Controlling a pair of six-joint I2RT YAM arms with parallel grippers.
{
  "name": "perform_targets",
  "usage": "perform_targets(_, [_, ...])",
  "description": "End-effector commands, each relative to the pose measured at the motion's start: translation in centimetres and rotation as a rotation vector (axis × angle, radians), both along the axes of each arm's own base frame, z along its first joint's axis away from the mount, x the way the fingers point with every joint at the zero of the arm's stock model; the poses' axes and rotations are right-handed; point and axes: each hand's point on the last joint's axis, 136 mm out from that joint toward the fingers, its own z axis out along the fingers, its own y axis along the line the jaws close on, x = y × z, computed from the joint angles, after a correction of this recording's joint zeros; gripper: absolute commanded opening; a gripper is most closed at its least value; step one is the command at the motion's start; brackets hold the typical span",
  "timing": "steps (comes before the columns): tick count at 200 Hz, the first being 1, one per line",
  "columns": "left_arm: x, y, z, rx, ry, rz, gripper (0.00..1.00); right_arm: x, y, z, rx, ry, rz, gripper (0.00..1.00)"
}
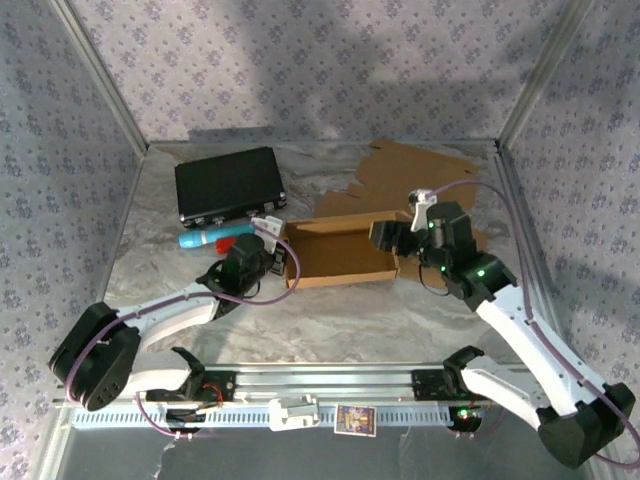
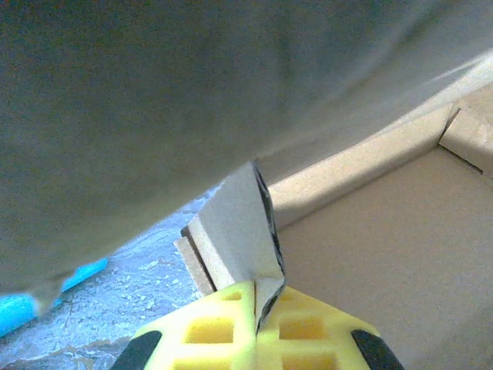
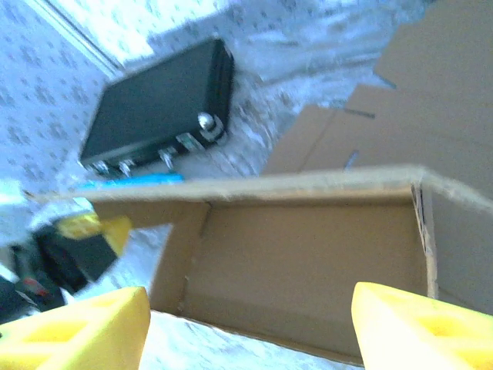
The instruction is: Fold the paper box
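Note:
The brown paper box (image 1: 340, 255) stands half-formed in the middle of the table, its tray open upward and flat cardboard sheets (image 1: 415, 170) spread behind it. My left gripper (image 1: 272, 240) is at the box's left end, shut on a side flap (image 2: 246, 223) that stands upright between its yellow fingers (image 2: 223, 327). My right gripper (image 1: 395, 240) is at the box's right end, open, its yellow fingertips (image 3: 85, 324) spread wide above the near wall. The box's inner floor (image 3: 308, 247) lies between them.
A black case (image 1: 228, 185) lies at the back left. A blue and red tool (image 1: 215, 238) rests just left of the box, beside my left wrist. A grey marble pattern covers the table. Patterned walls enclose three sides.

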Motion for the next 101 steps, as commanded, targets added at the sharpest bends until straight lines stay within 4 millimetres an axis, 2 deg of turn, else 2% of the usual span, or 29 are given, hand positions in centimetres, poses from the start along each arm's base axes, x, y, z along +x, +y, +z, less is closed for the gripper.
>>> perform_targets(1, [-0.6,0.1,-2.0,0.069,0.07,-0.013,0.0,-0.4,-1.4,2.4,0.009,0.046,-0.057,0.7])
perform_targets(11, [-0.6,0.1,-1.9,0.071,0.069,-0.015,0.0,0.4,-2.3,4.0,0.03,0.032,-0.129,0.69])
perform_targets(21, [-0.6,0.0,-1.9,0.074,0.069,-0.017,0.0,1.0,-3.3,3.9,0.012,0.06,-0.176,0.69])
perform_targets(24, [-0.6,0.0,-1.8,0.073,0.068,-0.017,0.0,1.4,-3.7,5.2,0.025,0.041,-0.193,0.69])
perform_targets(28, [-0.6,0.0,-1.8,0.073,0.067,-0.016,0.0,2.0,-4.2,5.7,0.033,0.04,-0.218,0.69])
perform_targets(35, [-0.6,0.0,-1.7,0.075,0.067,-0.018,0.0,3.1,-5.2,6.3,0.049,0.059,-0.267,0.68])
perform_targets(47, [-0.7,0.1,-1.7,0.078,0.066,-0.018,0.0,4.8,-6.2,6.0,0.108,0.151,-0.321,0.67])
perform_targets(56, [-0.7,0.2,-1.7,0.079,0.065,-0.016,0.0,6.2,-7.0,5.4,0.155,0.236,-0.363,0.66])
perform_targets(71, [-0.7,0.2,-1.7,0.08,0.065,-0.017,0.0,7.6,-7.6,3.3,0.209,0.426,-0.405,0.61])
perform_targets(101, [-0.8,0.2,-1.7,0.08,0.061,-0.018,0.0,10.1,-6.9,-1.8,0.172,0.692,-0.382,0.56])
